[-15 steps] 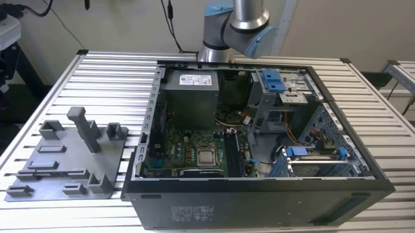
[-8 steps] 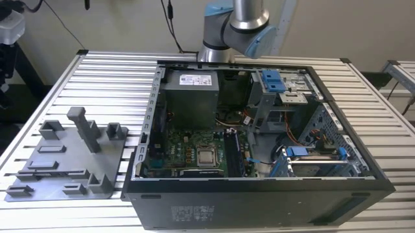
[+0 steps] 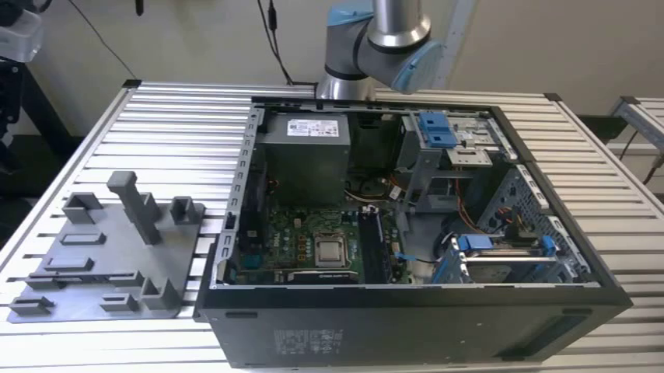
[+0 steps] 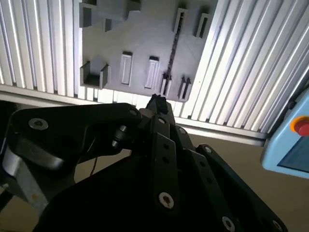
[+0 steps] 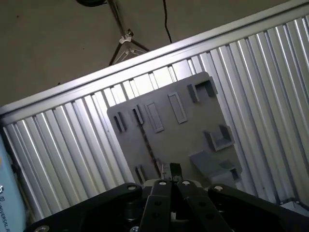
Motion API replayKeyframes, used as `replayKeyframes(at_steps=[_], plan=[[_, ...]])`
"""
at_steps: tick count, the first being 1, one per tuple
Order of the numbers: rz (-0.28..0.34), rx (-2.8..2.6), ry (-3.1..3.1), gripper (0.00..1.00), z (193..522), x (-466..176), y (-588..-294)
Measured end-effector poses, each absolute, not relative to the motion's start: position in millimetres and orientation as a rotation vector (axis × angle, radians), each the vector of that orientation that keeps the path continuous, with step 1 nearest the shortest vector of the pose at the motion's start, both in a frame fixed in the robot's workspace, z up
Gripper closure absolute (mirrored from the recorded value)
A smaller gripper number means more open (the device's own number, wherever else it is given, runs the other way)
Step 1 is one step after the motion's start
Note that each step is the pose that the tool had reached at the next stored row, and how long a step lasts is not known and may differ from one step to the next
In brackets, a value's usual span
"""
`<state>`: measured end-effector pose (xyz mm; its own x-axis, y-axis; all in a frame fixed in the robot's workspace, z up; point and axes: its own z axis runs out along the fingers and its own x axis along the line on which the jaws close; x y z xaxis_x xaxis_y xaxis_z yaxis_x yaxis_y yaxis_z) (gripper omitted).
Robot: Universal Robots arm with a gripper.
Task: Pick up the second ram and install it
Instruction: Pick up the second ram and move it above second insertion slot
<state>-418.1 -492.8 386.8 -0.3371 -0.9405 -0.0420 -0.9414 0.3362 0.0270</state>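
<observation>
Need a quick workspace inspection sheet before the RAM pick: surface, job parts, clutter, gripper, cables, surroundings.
Surface: slatted metal table carrying a grey holder plate and an open computer case.
Job's things: second ram, a thin dark strip that seems to stand on edge across the holder plate; motherboard exposed in the case.
Clutter: nothing seen.
Gripper: gripper is aimed at the holder plate from a distance, apart from the ram.
Cables: black cables hang behind the table; wires run inside the case.
Surroundings: arm behind the case; light-blue pendant with a red button; tripod on the floor.
</observation>
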Motion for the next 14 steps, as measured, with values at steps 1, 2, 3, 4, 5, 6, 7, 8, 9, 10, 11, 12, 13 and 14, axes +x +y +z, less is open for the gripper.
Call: replayKeyframes(at_steps=[1,2,3,4,5,6,7,8,9,10,11,12,13,14], plan=[[0.07,-1.819,2.535,0.89,386.8,-418.1,-492.8],[0.068,-1.841,2.517,0.89,386.7,-418.1,-492.8],[0.066,-1.863,2.499,0.89,386.6,-418.1,-492.8],[0.065,-1.886,2.48,0.89,386.6,-418.1,-492.8],[0.064,-1.907,2.463,0.89,386.6,-418.2,-492.8],[0.064,-1.929,2.446,0.89,386.5,-418.2,-492.8],[0.064,-1.951,2.429,0.89,386.3,-418.2,-492.8],[0.064,-1.973,2.411,0.89,386.2,-418.2,-492.8],[0.065,-1.996,2.393,0.89,386.1,-418.3,-492.8],[0.065,-2.018,2.374,0.89,385.9,-418.3,-492.8],[0.065,-2.04,2.356,0.89,385.7,-418.2,-492.8],[0.065,-2.062,2.337,0.89,385.6,-418.2,-492.9],[0.066,-2.083,2.32,0.89,385.5,-418.2,-492.9],[0.066,-2.102,2.302,0.89,385.4,-418.2,-492.8]])
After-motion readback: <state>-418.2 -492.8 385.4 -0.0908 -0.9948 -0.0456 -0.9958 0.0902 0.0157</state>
